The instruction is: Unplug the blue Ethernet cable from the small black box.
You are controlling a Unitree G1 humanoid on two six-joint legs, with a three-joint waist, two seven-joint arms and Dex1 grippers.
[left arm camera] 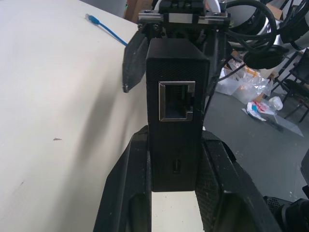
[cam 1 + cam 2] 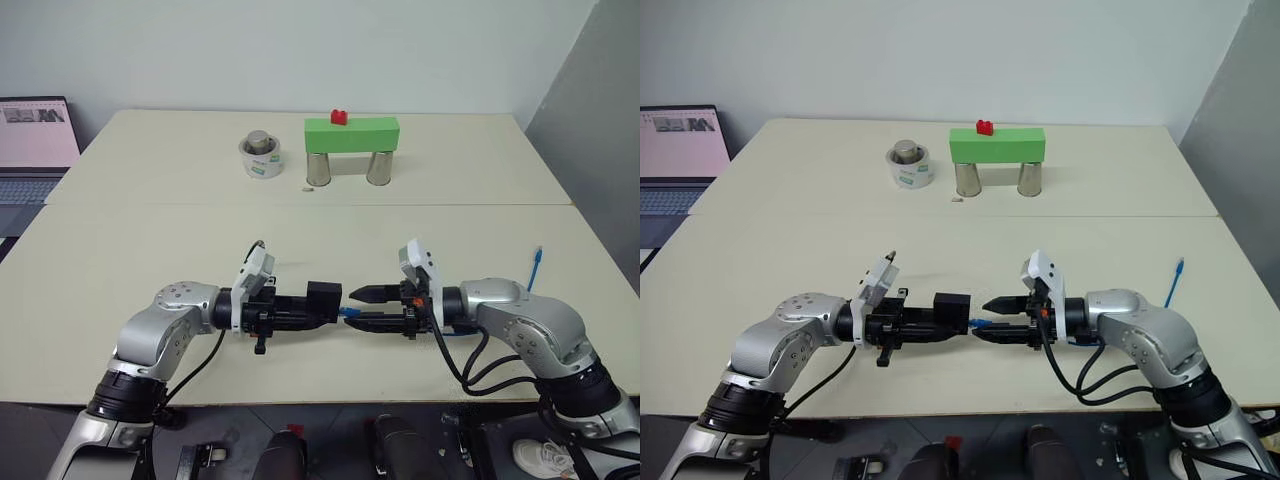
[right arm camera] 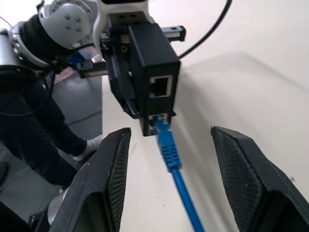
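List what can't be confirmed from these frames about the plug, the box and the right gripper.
- Thin bright-blue Ethernet cable: its plug meets the small matte-black box at the lower edge in the right wrist view; seated or already out, unclear.
- Right gripper: open, not pinching the cable; the cable's middle stretch is hidden behind the arm in the eye views.

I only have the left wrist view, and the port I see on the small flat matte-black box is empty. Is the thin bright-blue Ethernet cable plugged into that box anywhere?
Observer: Yes. In the right wrist view, the blue Ethernet cable has its plug at a lower port of the small black box, beneath a second empty port.
Operator: Is the right gripper gripping it?
Observer: No. The right gripper is open, with a finger on either side of the cable and neither one touching it.
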